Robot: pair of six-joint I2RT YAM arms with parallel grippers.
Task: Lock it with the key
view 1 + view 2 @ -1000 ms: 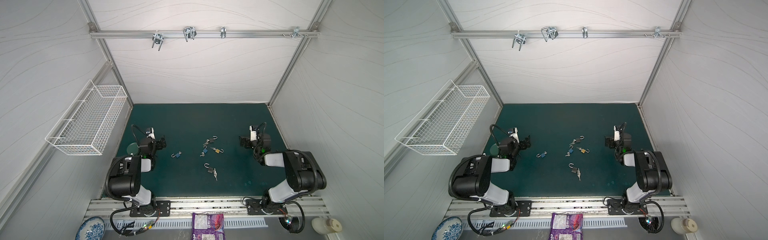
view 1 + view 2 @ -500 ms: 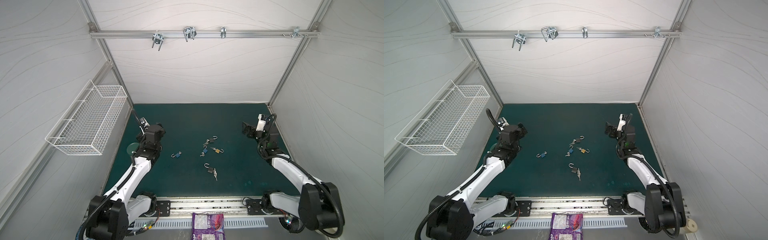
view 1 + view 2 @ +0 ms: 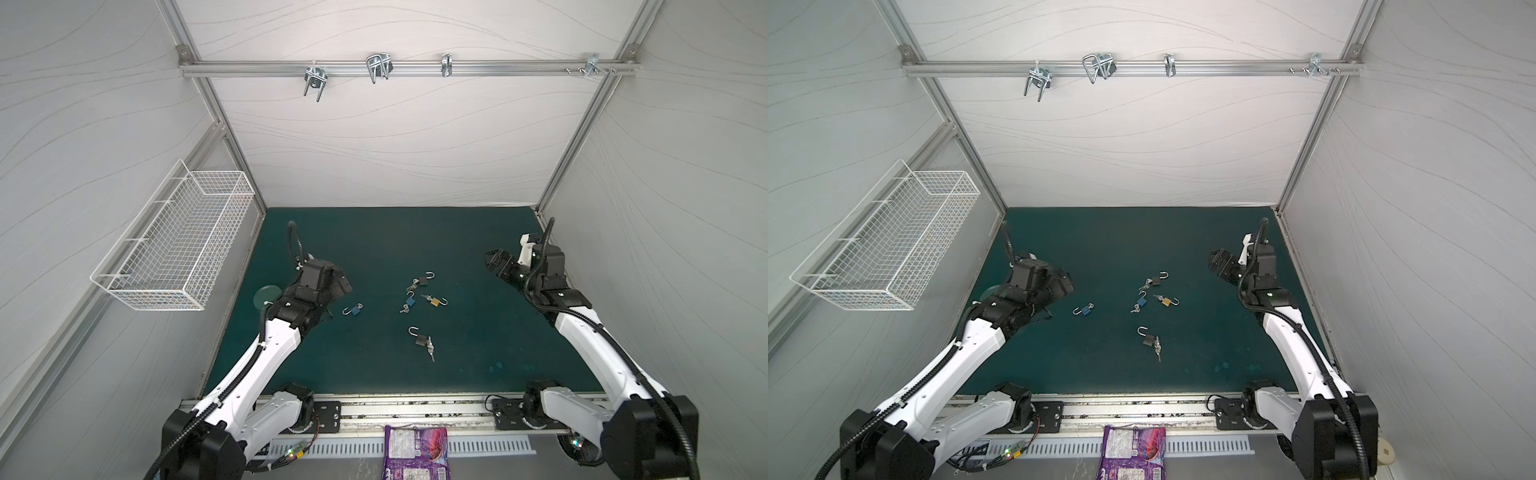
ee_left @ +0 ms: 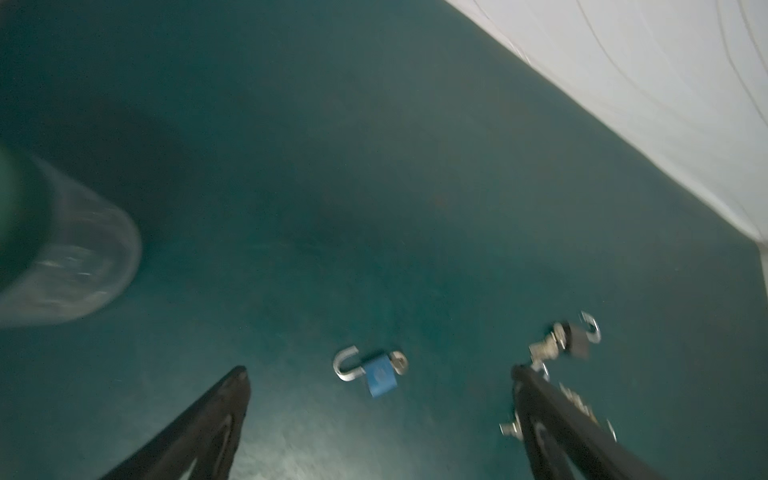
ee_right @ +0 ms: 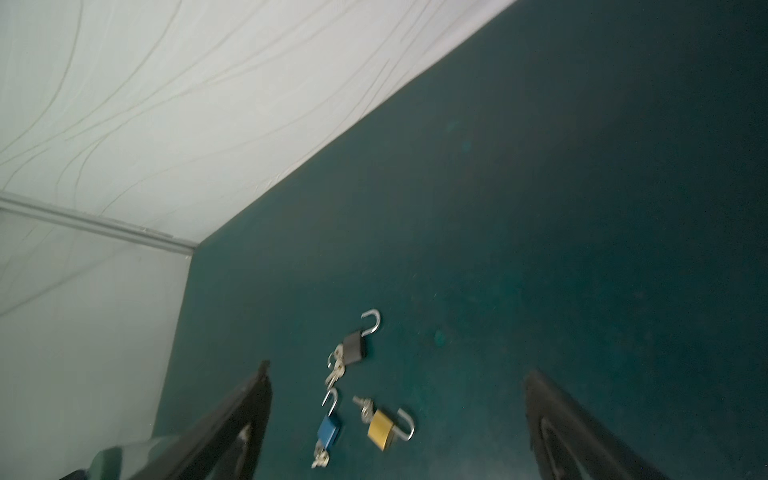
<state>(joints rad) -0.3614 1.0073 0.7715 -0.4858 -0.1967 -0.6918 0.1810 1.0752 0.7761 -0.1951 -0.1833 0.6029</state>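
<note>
Several small padlocks lie on the green mat (image 3: 478,365), each with its shackle open and keys in it. A blue padlock (image 3: 354,309) (image 4: 380,376) lies alone, just right of my left gripper (image 3: 341,286) (image 4: 379,370), which hovers open and empty above it. In the middle lie a black padlock (image 3: 424,280) (image 5: 355,347), a second blue padlock (image 3: 410,300) (image 5: 329,428) and a gold padlock (image 3: 435,301) (image 5: 381,428). Another black padlock (image 3: 420,340) lies nearer the front. My right gripper (image 3: 493,262) (image 5: 398,370) is open and empty, raised to the right of the cluster.
A clear cup with a green lid (image 3: 266,296) (image 4: 70,266) stands at the mat's left edge beside my left arm. A white wire basket (image 3: 178,249) hangs on the left wall. Metal hooks (image 3: 376,68) hang on the back rail. A purple packet (image 3: 415,451) lies at the front.
Both arms have unfolded from their low tucked pose and lifted, so the grippers now hang above the mat. The left gripper has come toward the lone blue padlock. The padlocks have not moved.
</note>
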